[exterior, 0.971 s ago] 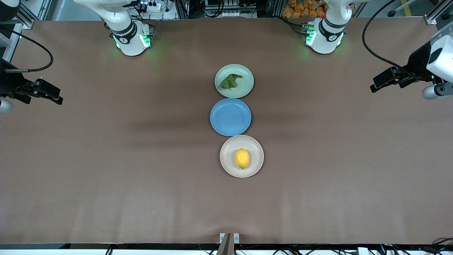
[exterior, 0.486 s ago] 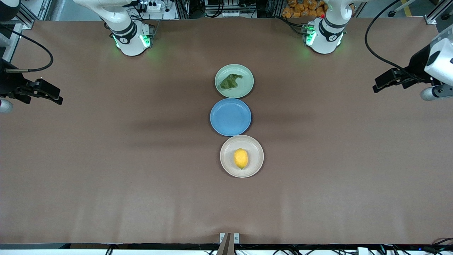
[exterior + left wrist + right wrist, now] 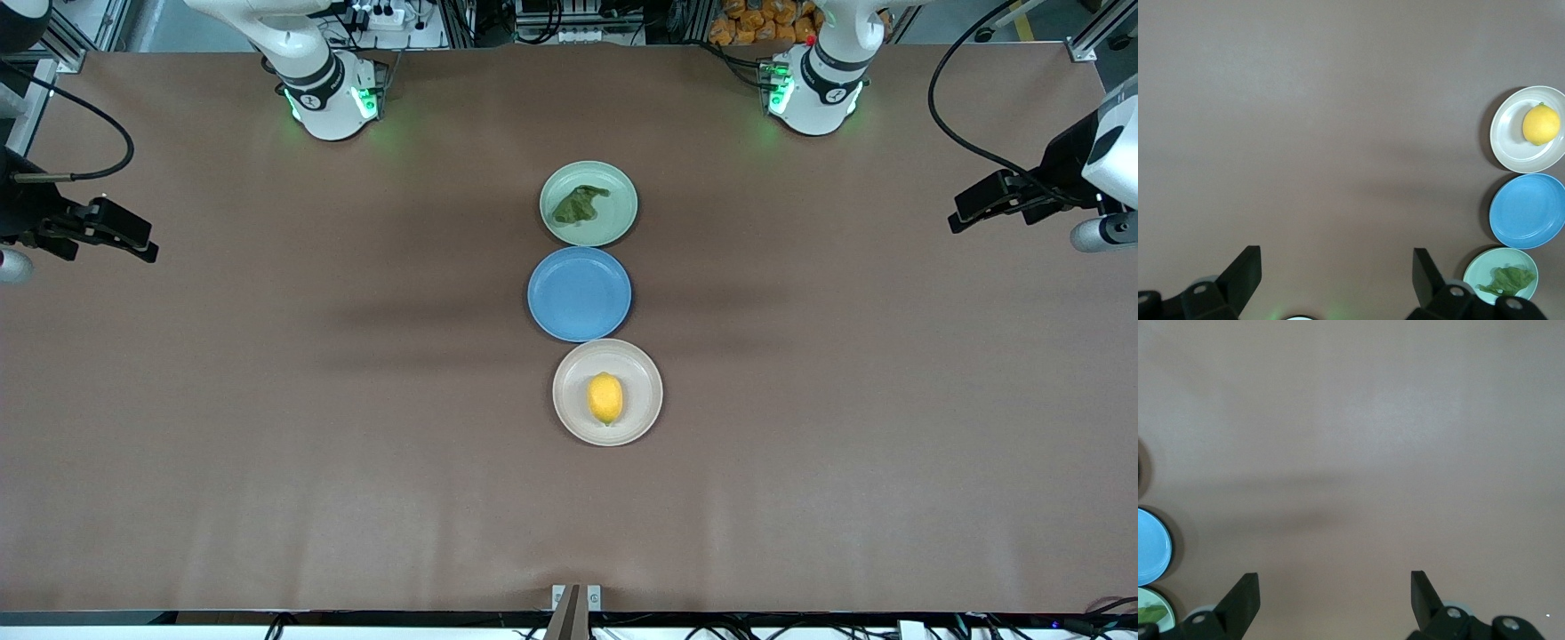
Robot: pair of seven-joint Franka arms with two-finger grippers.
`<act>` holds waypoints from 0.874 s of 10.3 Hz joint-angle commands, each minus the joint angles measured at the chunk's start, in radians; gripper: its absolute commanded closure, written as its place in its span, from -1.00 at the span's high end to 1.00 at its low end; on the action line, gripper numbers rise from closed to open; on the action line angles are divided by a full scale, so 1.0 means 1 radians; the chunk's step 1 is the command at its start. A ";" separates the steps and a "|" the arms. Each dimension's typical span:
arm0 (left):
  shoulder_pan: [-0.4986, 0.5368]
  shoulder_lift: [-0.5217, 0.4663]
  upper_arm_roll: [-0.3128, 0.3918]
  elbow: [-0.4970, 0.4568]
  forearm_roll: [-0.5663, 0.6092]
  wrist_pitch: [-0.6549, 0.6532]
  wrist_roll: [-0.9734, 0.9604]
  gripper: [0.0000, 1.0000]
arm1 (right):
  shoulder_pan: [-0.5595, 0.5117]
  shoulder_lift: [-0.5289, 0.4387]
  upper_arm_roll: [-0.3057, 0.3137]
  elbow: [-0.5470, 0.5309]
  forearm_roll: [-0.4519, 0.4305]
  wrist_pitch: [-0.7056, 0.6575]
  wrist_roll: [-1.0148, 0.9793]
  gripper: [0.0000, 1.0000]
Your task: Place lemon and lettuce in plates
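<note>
The yellow lemon (image 3: 606, 397) lies in the cream-white plate (image 3: 649, 411), the plate nearest the front camera. The dark green lettuce (image 3: 578, 204) lies in the mint green plate (image 3: 618, 222), nearest the arm bases. Both also show in the left wrist view: lemon (image 3: 1541, 124), cream plate (image 3: 1508, 140), lettuce (image 3: 1506, 279), mint plate (image 3: 1485, 267). My left gripper (image 3: 965, 212) is open and empty, up over the left arm's end of the table (image 3: 1336, 257). My right gripper (image 3: 138, 242) is open and empty over the right arm's end (image 3: 1335, 577).
An empty blue plate (image 3: 579, 294) sits between the two other plates, in a row at the table's middle; it also shows in the left wrist view (image 3: 1527, 211) and at the edge of the right wrist view (image 3: 1151, 547).
My left gripper has drawn away from the plates toward the left arm's end of the table. The lemon has shifted slightly in its plate. The right arm has not moved.
</note>
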 commanded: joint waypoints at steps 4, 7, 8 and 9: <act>-0.006 -0.014 0.002 -0.005 0.023 0.002 0.004 1.00 | -0.002 -0.011 -0.001 -0.013 0.013 -0.003 -0.002 1.00; -0.010 -0.012 0.000 -0.010 0.031 -0.001 0.002 1.00 | -0.002 -0.011 -0.001 -0.013 0.013 -0.003 -0.002 1.00; -0.009 -0.016 0.000 -0.008 0.033 -0.001 0.010 1.00 | -0.002 -0.011 -0.001 -0.013 0.013 -0.002 0.000 1.00; -0.012 -0.016 -0.001 -0.005 0.036 -0.001 0.010 1.00 | -0.002 -0.011 -0.001 -0.013 0.013 -0.002 0.000 1.00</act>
